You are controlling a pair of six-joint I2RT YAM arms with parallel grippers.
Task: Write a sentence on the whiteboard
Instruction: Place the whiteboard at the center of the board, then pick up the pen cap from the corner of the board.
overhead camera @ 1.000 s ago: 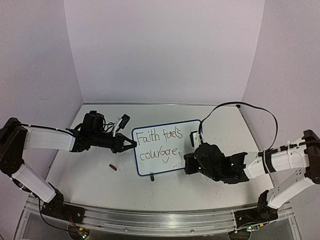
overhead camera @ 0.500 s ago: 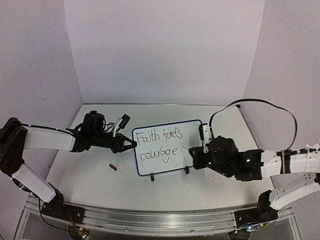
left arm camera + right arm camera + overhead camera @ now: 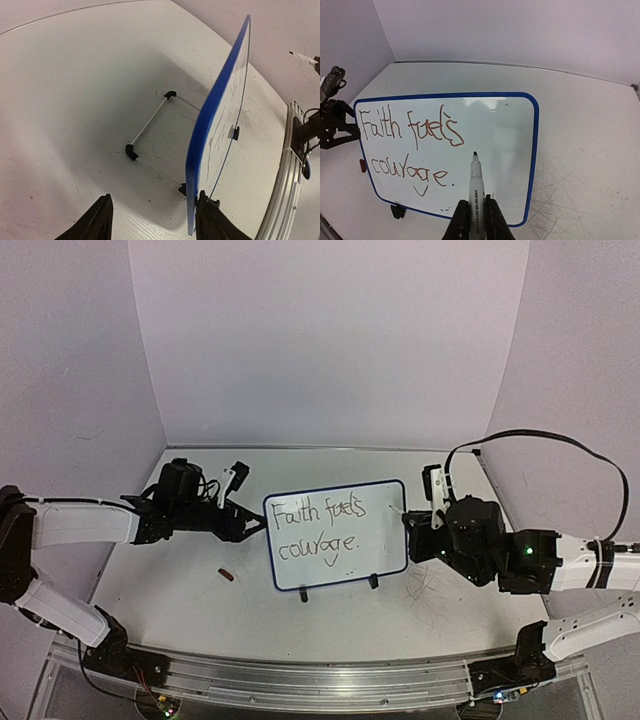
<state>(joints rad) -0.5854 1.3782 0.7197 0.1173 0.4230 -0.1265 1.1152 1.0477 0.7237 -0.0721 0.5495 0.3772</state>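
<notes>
The whiteboard (image 3: 385, 540) stands propped mid-worktop (image 3: 200, 590) with the sentence (image 3: 305, 512) complete, so the right claw (image 3: 476, 212), clamped on a marker (image 3: 476, 185), holds its tip clear, while the left claw (image 3: 152, 222) gapes wide astride the board's edge, probably placed there as a brace.

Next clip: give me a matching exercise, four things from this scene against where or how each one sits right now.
Things:
1. whiteboard
2. marker
3. left end effector
4. small red piece

States:
A. lying on the table, left of the board
B. open, jaws either side of the board's edge
C. upright on its stand, bearing the sentence
D. clamped in the right end effector, tip clear of the board

Pairs: 1-C, 2-D, 3-B, 4-A
</notes>
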